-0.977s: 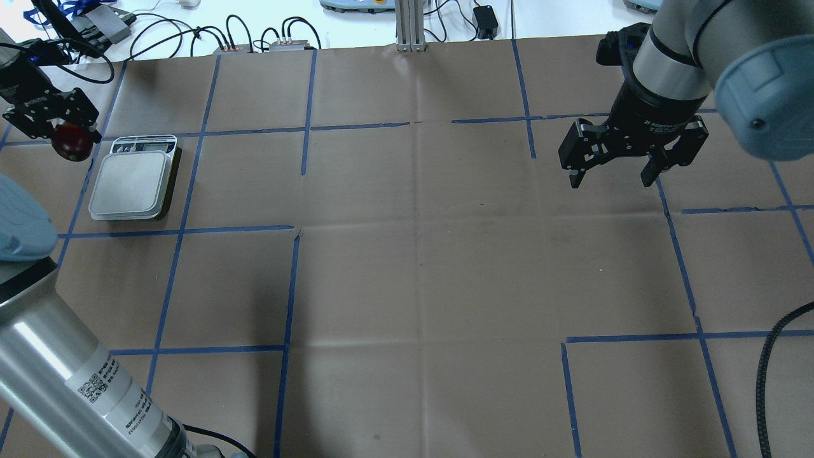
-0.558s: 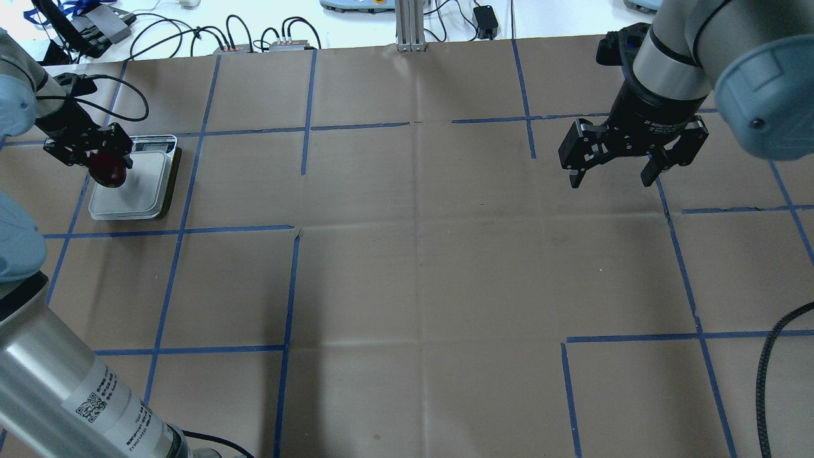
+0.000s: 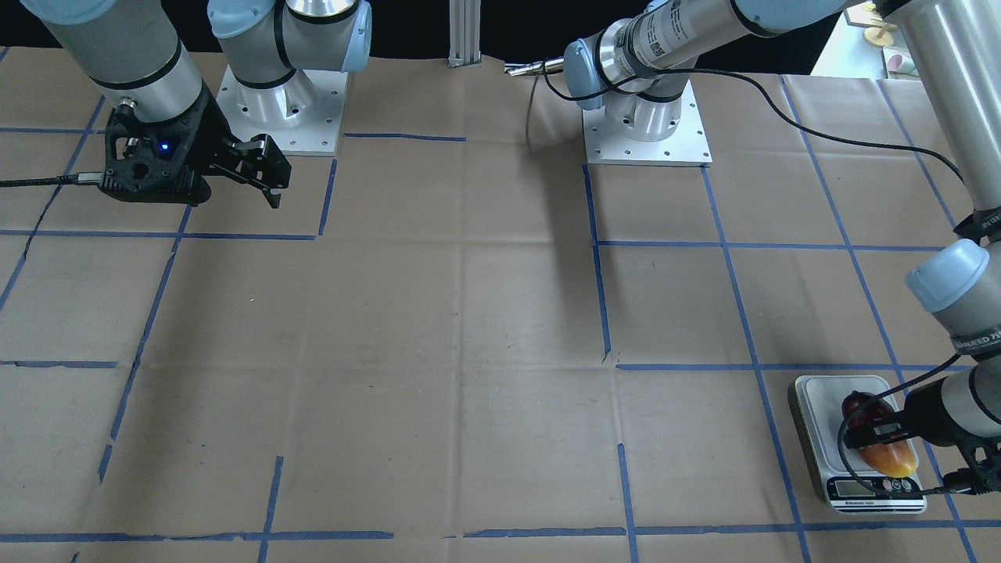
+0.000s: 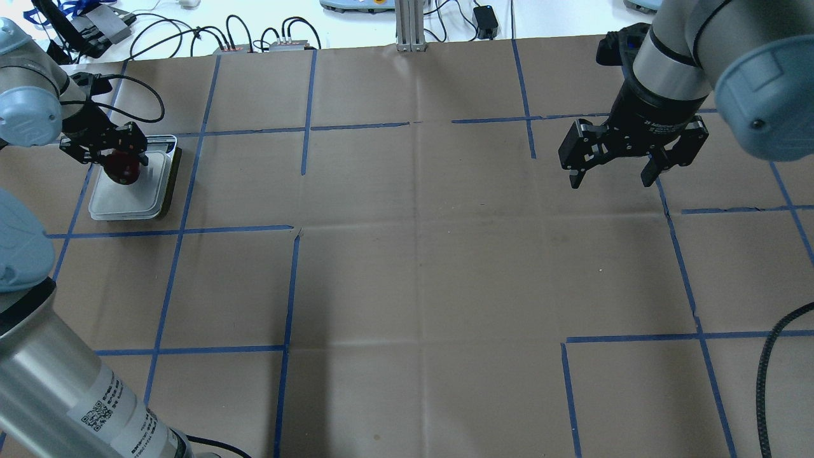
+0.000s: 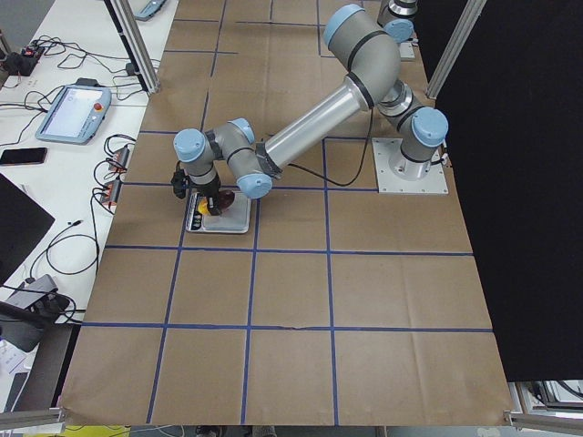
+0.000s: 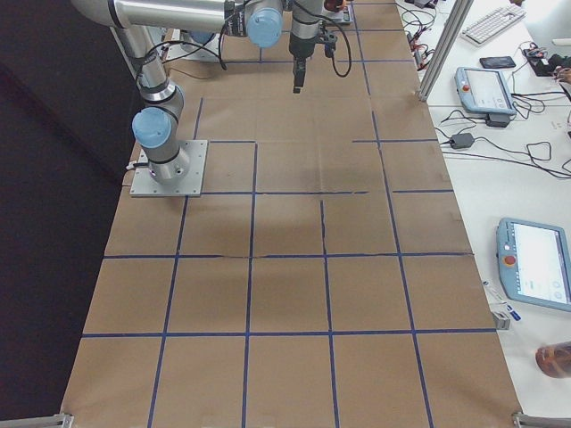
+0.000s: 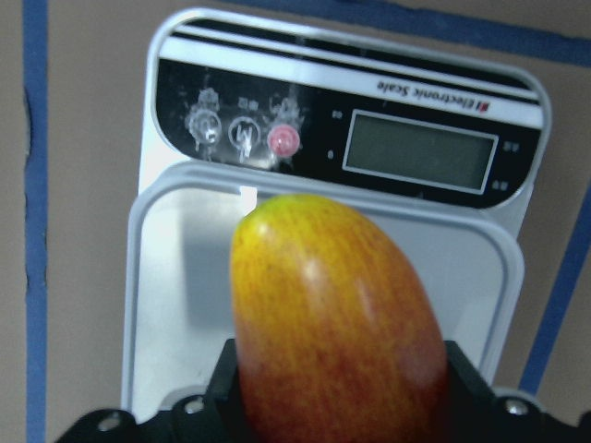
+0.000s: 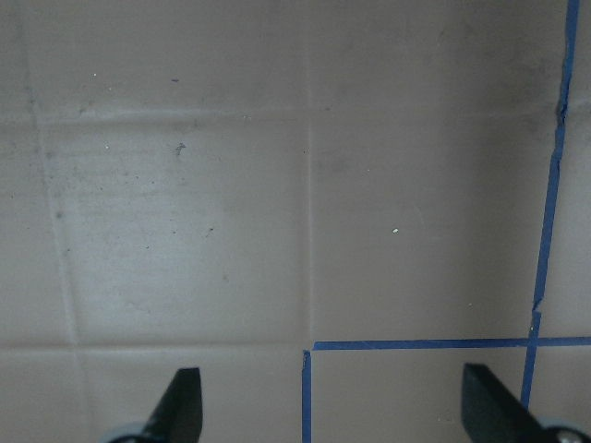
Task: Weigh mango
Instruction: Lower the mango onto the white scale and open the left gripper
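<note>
The mango [image 7: 332, 323], dark red fading to orange-yellow, is being let go by my left gripper [image 4: 114, 156] on the platform of the white scale [image 4: 133, 197]. In the front-facing view the mango [image 3: 880, 447] lies lengthwise over the scale [image 3: 817, 403], yellow end toward the display. The scale's display [image 7: 420, 150] looks blank. My right gripper [image 4: 629, 162] is open and empty, held above the paper at the far right. It also shows in the front-facing view [image 3: 262, 168].
Brown paper with blue tape lines [image 4: 292, 286] covers the table. Cables and small boxes [image 4: 254, 38] lie along the far edge. A black cable [image 4: 772, 356] runs at the near right. The arm bases [image 3: 645, 117] stand at the robot's side.
My left gripper has carried the mango rightward from beside the scale to over its platform. The right arm has not moved.
</note>
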{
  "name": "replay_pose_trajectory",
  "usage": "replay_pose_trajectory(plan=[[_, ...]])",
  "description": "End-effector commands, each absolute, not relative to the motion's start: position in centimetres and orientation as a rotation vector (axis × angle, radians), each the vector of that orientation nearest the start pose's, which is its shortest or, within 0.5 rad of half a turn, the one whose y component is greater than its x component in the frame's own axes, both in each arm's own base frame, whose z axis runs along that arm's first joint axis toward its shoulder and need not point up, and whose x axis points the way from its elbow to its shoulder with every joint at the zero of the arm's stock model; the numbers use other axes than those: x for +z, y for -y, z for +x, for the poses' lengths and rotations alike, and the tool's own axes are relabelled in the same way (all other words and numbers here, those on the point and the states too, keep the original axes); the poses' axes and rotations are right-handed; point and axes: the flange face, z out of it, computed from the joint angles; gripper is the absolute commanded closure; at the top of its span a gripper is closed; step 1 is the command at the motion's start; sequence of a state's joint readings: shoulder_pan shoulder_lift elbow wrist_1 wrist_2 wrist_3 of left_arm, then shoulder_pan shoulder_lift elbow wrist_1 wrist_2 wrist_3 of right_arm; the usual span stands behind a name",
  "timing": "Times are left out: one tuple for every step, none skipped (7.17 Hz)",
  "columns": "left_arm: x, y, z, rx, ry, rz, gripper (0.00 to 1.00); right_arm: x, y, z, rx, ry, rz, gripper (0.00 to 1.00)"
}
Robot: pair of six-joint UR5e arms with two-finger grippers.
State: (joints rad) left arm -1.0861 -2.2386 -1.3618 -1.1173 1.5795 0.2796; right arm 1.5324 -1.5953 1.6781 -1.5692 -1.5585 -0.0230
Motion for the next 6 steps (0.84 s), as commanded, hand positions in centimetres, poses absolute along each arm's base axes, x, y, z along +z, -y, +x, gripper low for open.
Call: replay_pose_trajectory(plan=[[25.2,69.7,21.7,-0.084,-3.088,-0.334,0.0,44.7,47.6,11.6,0.131,-3.124,0.025,0.0],[28.2,68.3,20.8,-0.049,-3.094,-0.334,0.0,44.7,47.6,11.6,0.131,-3.124,0.025,0.0],[33.7,66.3,18.6,-0.059,-3.092,-0.339,0.0,44.7,47.6,11.6,0.131,-3.124,0.025,0.0],[38.1,64.5,15.3,-0.015,-3.102,-0.337,0.0,44.7,47.6,11.6,0.131,-3.124,0.025,0.0],[41.9,63.2,10.7,-0.026,-3.097,-0.377,0.0,44.7,47.6,11.6,0.131,-3.124,0.025,0.0],[45.1,61.4,5.1,-0.005,-3.102,-0.366,0.0,44.7,47.6,11.6,0.131,-3.124,0.025,0.0]])
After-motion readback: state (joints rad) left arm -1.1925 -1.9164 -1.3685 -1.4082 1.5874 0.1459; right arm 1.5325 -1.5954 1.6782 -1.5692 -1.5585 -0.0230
